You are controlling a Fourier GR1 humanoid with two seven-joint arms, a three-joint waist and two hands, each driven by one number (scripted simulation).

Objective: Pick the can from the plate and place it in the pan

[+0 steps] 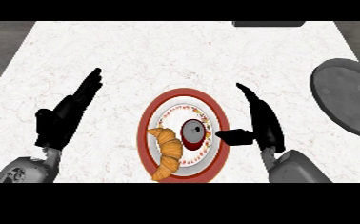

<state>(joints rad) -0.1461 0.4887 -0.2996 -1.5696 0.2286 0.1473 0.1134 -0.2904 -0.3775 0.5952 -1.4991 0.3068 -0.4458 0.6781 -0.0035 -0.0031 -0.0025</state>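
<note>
**DESK:** Pale marble tabletop (141, 51), seen from above. A red-rimmed plate (144, 123) sits near the front, with the can (193, 132) upright at its centre and a croissant (167, 151) lying across its left rim. Where are the hands?

**FIELD:** The right hand (264, 123) hovers just right of the plate, fingers straight, thumb pointing at the can, holding nothing. The left hand (70, 113) rests open at the left.

**DESK:** What could go wrong?

**FIELD:** Likely the grasp. A thumb closing in from the right could tip the can leftward or push it into the croissant close beside it. The pan (341, 94) waits at the right edge, partly out of view, so a carry that stops short could land the can on the pan's rim.
</note>
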